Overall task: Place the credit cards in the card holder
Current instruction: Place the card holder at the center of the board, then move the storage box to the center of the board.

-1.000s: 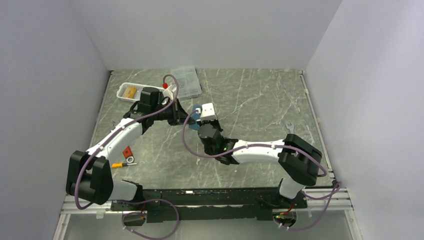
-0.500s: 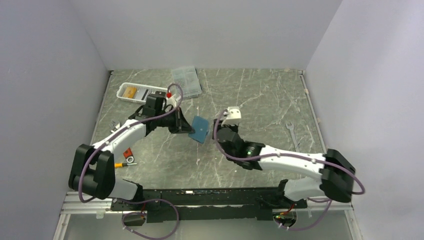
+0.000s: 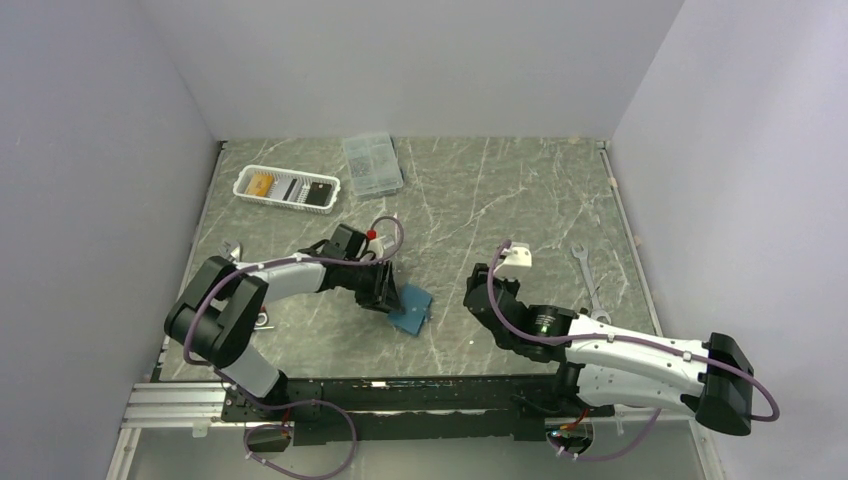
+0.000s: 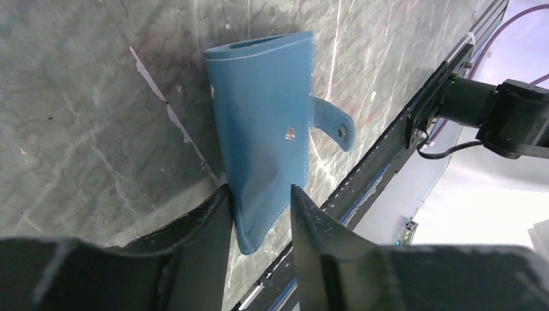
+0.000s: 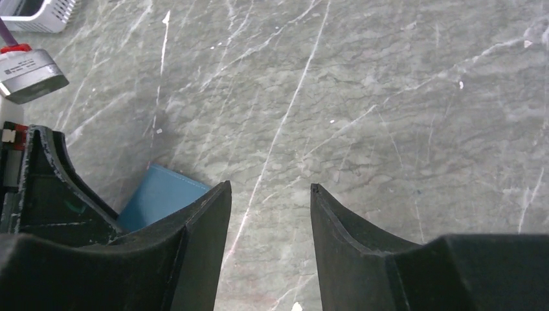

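Top external: white basket (image 3: 240,188) back-left holds yellow-gold card (image 3: 261,185) and black card (image 3: 320,193). Card holder (image 3: 412,310) lies folded on the table, near front. Left gripper (image 3: 388,297) fingers parted, straddling its end; right gripper (image 3: 478,283) fingers spread, empty.

White arm links (image 3: 632,354), black joints (image 3: 214,322), looping purple cables (image 4: 526,10), matte black curved tool fingers (image 4: 194,254)
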{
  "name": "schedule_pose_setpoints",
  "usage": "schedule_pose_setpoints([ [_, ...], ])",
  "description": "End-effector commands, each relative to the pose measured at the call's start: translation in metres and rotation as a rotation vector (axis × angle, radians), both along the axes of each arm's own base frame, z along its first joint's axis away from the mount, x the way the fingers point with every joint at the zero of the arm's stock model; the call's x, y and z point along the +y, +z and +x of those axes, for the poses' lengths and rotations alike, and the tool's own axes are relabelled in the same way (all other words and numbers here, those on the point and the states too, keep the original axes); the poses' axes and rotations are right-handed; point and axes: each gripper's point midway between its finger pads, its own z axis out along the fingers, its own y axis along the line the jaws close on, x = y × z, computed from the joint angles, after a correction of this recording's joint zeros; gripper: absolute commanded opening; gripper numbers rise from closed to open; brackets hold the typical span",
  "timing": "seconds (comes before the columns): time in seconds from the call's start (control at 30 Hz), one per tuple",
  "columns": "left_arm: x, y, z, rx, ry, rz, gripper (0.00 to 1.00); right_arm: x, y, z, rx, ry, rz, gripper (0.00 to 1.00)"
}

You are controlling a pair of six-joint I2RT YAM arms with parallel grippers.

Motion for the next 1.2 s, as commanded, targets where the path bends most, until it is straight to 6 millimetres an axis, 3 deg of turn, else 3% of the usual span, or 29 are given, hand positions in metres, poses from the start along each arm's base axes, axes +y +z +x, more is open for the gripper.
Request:
schedule_pose_setpoints([
  [0.0, -0.004, 0.013, 0.007, -0.065, -0.06, -0.035, 0.49, -0.008, -0.001, 0.0, -0.008, -0.028, -0.029, 0.52],
  [0.07, -0.002, 0.027, 0.017, -0.09, -0.076, -0.054, 0.67, -0.004, 0.003, 0.004, -0.017, -0.02, -0.038, 0.55],
  [0.13, 0.004, 0.047, 0.037, -0.127, -0.072, -0.065, 0.75, -0.002, 0.006, 0.008, -0.017, -0.013, -0.044, 0.56],
  [0.37, 0.07, 0.126, 0.121, -0.328, 0.028, -0.05, 0.82, -0.004, 0.022, 0.028, -0.018, -0.009, 0.023, 0.58],
  [0.5, 0.123, 0.152, 0.164, -0.421, 0.097, 0.058, 0.82, -0.001, 0.026, 0.036, -0.012, -0.009, 0.005, 0.58],
  [0.57, 0.15, 0.152, 0.191, -0.494, 0.119, 0.143, 0.81, 0.004, 0.029, 0.039, -0.018, 0.0, 0.011, 0.58],
  [0.73, 0.222, 0.129, 0.252, -0.567, 0.204, 0.383, 0.77, 0.031, 0.036, 0.055, -0.031, 0.054, 0.042, 0.55],
  [0.83, 0.272, 0.134, 0.283, -0.584, 0.316, 0.434, 0.77, 0.051, 0.04, 0.069, -0.016, 0.093, 0.023, 0.54],
  [1.0, 0.359, 0.132, 0.317, -0.57, 0.486, 0.556, 0.77, 0.073, 0.039, 0.086, -0.006, 0.139, 0.033, 0.53],
  [1.17, 0.406, 0.131, 0.335, -0.605, 0.594, 0.654, 0.77, 0.088, 0.031, 0.096, 0.002, 0.163, 0.059, 0.53],
])
